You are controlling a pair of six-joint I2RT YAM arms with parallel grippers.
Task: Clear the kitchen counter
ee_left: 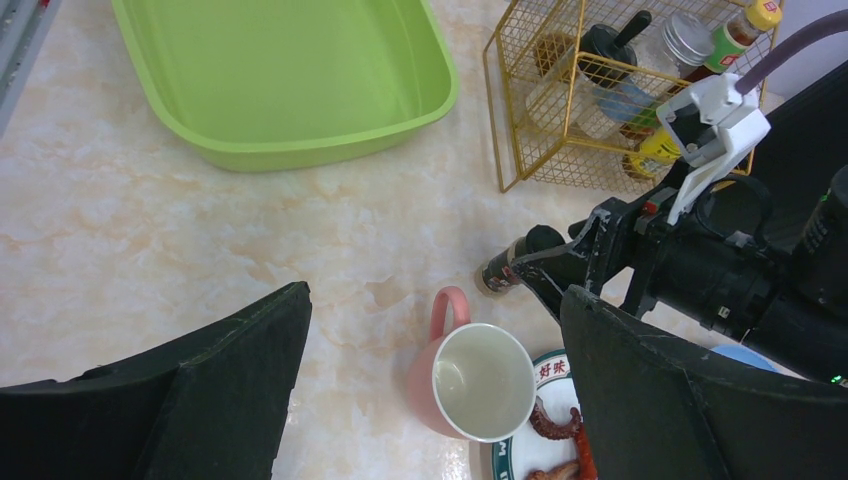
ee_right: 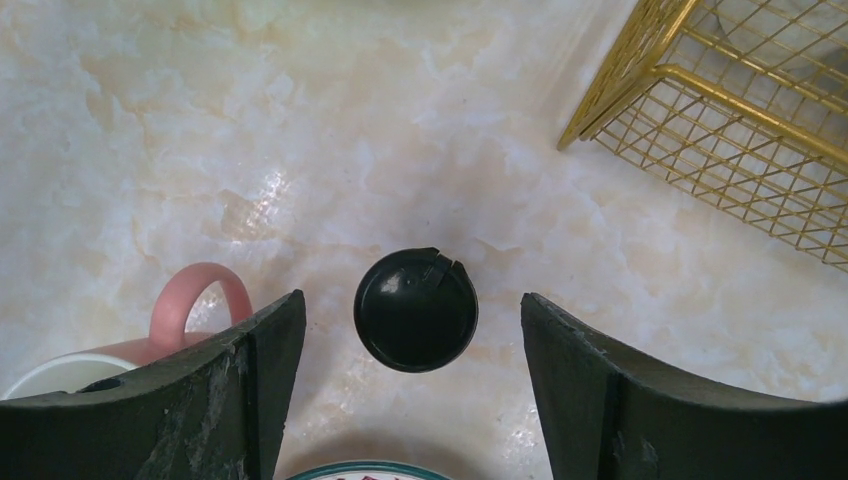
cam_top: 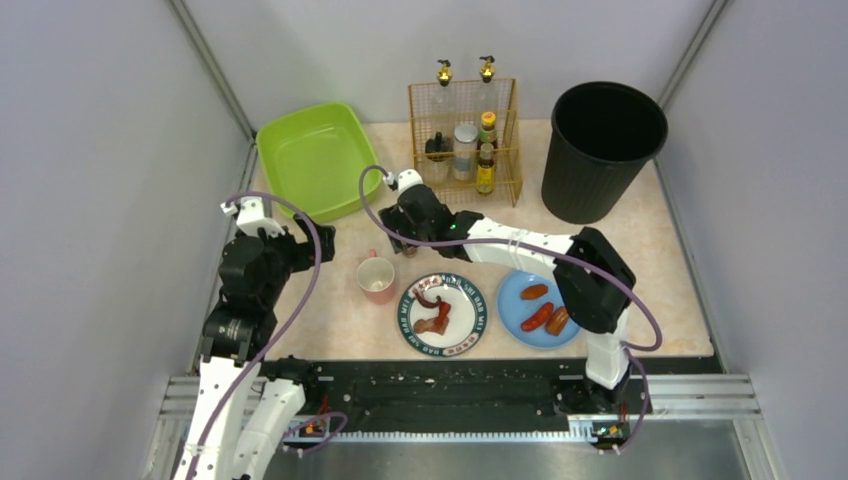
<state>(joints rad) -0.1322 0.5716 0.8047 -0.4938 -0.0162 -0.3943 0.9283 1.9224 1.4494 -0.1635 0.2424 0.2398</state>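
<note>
A pale, marble-patterned bench [cam_top: 680,270] fills the floor of a walled booth, seen from above, and it is far from cleared. Near its middle stands a small dark bottle with a round black cap [ee_right: 415,310]. It is upright and touches nothing.

The right gripper [ee_right: 410,296] hangs directly over the bottle. Its jaws are spread wide, one on each side of the cap, with clear gaps and no contact. Just left of the bottle is a pink mug [ee_left: 480,385], empty, with its handle pointing to the far side. The left gripper [ee_left: 435,292] hovers to the left of the mug with its jaws fully spread and holding nothing.

Along the near edge sit a patterned plate of reddish food scraps [cam_top: 441,315] and, to its right, a blue plate with three sausages [cam_top: 540,308]. At the far side are a green tub [cam_top: 315,160] on the left, a gold wire rack of bottles [cam_top: 465,140] in the middle and a tall black bin [cam_top: 605,150] on the right.

The step in hand looks like picking up the bottle. The main risk is tipping it. If the jaws come down off centre, or one pad meets the cap first, the narrow bottle could topple and roll. The left pad also sits close to the mug handle and might nudge the mug on the way down. The two arms work close together, so they could clash. A grip on the smooth cap alone might slip when lifted.
</note>
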